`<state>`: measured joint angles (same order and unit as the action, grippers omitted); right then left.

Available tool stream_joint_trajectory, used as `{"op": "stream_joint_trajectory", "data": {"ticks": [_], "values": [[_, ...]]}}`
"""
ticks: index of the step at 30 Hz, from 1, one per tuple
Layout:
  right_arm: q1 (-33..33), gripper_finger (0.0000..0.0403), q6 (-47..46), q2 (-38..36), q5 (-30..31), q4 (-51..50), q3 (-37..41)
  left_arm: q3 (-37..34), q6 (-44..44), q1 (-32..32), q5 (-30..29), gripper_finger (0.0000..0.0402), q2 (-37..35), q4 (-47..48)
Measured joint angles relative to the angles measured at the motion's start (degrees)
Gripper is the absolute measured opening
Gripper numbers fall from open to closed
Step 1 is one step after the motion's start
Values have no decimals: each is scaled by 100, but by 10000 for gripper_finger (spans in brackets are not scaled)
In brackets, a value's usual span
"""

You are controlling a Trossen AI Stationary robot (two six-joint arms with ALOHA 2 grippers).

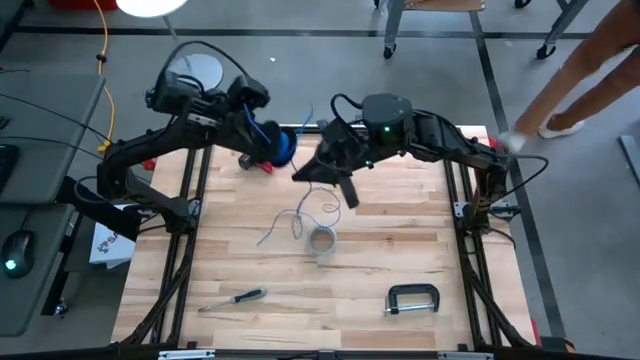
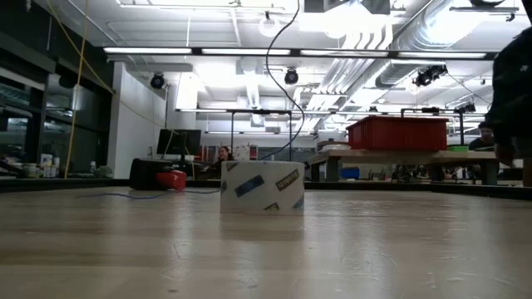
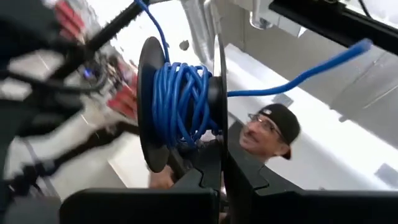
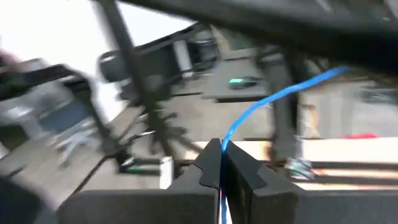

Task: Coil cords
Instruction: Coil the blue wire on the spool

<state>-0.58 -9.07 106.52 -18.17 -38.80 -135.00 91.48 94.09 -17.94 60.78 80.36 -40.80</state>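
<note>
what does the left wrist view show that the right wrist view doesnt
Only the left wrist view shows the black spool wound with blue cord, clamped in the shut left gripper, and a person in a cap behind it. Only the right wrist view shows the wooden table and the shut right gripper pinching the cord. Both show the blue cord trailing off through the air.
</note>
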Motion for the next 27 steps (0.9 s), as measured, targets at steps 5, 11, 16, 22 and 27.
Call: {"op": "stream_joint_trajectory", "data": {"ticks": [5,11,16,22,27], "values": [[-69,18,-269,-2,670,5,0,222,-498,-328,43,0,-214,38],[-167,122,-181,-3,932,-238,0,280,-694,-786,399,0,-473,361],[-187,211,371,-6,1886,-441,0,280,-1135,-1068,684,0,-625,996],[-240,231,495,-9,1903,-604,0,278,-1218,-1298,887,0,-643,1107],[-249,224,502,-10,1912,-618,0,278,-1191,-1419,1181,0,-646,1105]]}}
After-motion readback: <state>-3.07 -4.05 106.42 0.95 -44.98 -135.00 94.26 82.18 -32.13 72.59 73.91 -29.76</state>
